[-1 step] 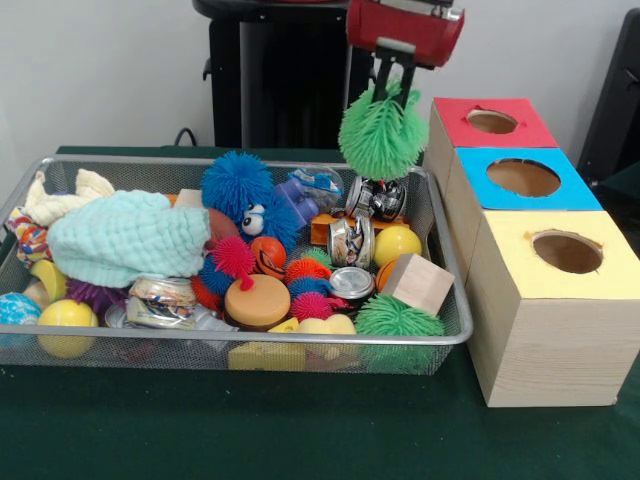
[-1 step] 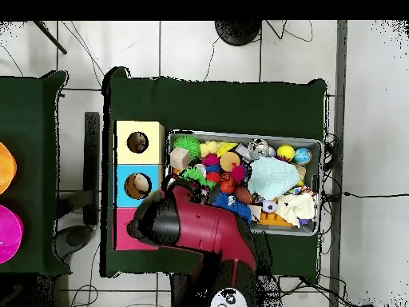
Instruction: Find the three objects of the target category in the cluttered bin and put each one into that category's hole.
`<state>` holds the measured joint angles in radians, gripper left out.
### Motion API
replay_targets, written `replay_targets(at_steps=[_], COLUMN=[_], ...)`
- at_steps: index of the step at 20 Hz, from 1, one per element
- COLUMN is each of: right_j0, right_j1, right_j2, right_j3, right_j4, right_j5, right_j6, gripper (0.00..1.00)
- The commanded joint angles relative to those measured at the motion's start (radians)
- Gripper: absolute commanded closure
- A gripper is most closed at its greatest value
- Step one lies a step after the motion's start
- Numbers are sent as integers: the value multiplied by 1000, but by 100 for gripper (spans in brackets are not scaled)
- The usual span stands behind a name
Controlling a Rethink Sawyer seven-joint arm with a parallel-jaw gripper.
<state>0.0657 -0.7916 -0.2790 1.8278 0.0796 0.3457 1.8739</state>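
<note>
— What carries everything here?
— A table [image 1: 300, 440] under a dark green cloth [image 2: 216, 100].
— And directly on it?
— A wire mesh bin [image 1: 445, 250] packed with toys, and just beside it a row of three wooden boxes: the yellow-topped box [image 1: 555, 300], the blue-topped box [image 1: 520, 180] and the red-topped box [image 1: 490, 122], each with a round hole on top.

I see even, soft indoor light with no hard shadows; the wire bin [image 1: 440, 262] casts a faint shade on the green cloth [image 1: 300, 430]; the front view looks slightly soft.
</note>
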Motion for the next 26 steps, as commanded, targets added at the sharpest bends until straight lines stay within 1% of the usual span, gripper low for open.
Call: replay_targets(at_steps=[1,4,5,6,9,11,13,15,19,21,26], right_j0=[-51,-67,-69,-77,-79,-69,-44,-26,-6,0,-30], right_j1=[31,35,37,35,37,39,45,38,40,36,-2], right_j2=[87,89,91,97,102,93,69,57,37,28,45], right_j3=[68,66,61,62,53,46,29,17,-14,-20,-42], right_j4=[-7,-18,-32,-33,-30,-31,-24,-16,-12,-16,-32], right_j5=[-45,-46,-40,-2,53,52,60,30,61,64,95], right_j6=[128,113,95,81,65,76,105,129,136,133,71], gripper=[100,100,100,0,0,0,0,0,0,0,0])
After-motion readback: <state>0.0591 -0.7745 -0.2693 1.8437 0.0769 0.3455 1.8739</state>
